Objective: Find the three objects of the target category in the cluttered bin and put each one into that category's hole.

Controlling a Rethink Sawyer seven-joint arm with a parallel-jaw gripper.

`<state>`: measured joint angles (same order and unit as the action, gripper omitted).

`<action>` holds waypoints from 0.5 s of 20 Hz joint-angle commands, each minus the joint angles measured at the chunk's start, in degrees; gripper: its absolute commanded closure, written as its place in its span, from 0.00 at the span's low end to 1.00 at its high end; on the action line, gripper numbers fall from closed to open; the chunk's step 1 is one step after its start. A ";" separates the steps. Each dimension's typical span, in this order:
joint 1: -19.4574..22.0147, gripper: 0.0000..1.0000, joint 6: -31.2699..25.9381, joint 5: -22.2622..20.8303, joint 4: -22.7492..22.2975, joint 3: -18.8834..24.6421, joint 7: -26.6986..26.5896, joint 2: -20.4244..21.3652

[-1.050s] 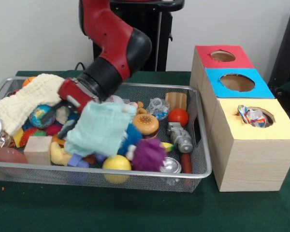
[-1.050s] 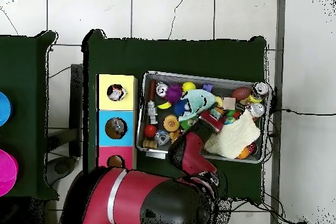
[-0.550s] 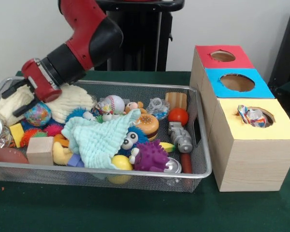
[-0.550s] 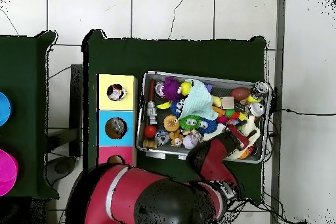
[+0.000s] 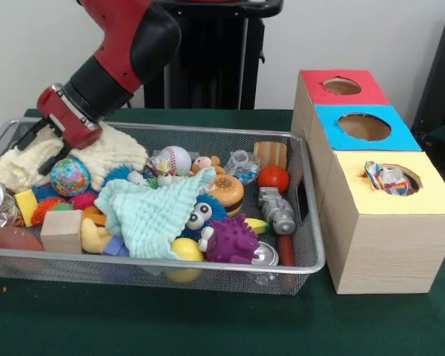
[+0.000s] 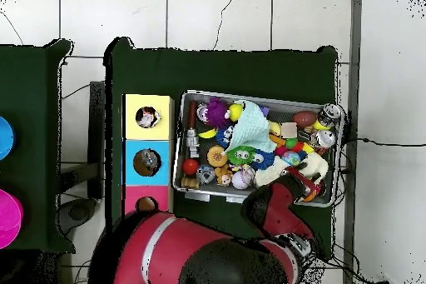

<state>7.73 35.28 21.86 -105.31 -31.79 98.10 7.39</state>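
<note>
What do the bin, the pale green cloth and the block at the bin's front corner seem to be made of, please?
Bin: silvery wire mesh, see-through weave, likely metal. Pale green cloth: soft woven fabric, crinkled and draped. Block: pale, matt, probably unfinished wood.

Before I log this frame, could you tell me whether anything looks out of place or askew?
Nothing spilled or damaged. The mint cloth lies crumpled over toys in the wire bin, and something crinkled already sits in the yellow box's hole.
</note>
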 commanded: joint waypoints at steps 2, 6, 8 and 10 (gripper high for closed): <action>4.97 0.00 -6.04 -23.59 2.03 13.17 8.44 12.35; 11.73 0.00 -5.73 -39.30 4.43 22.71 11.61 16.81; 11.67 0.00 -5.48 -41.11 4.54 23.46 11.55 18.19; 10.74 0.00 -4.50 -41.32 4.57 22.87 10.89 19.13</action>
<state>17.98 34.60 -10.35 -104.92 -22.59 98.10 21.14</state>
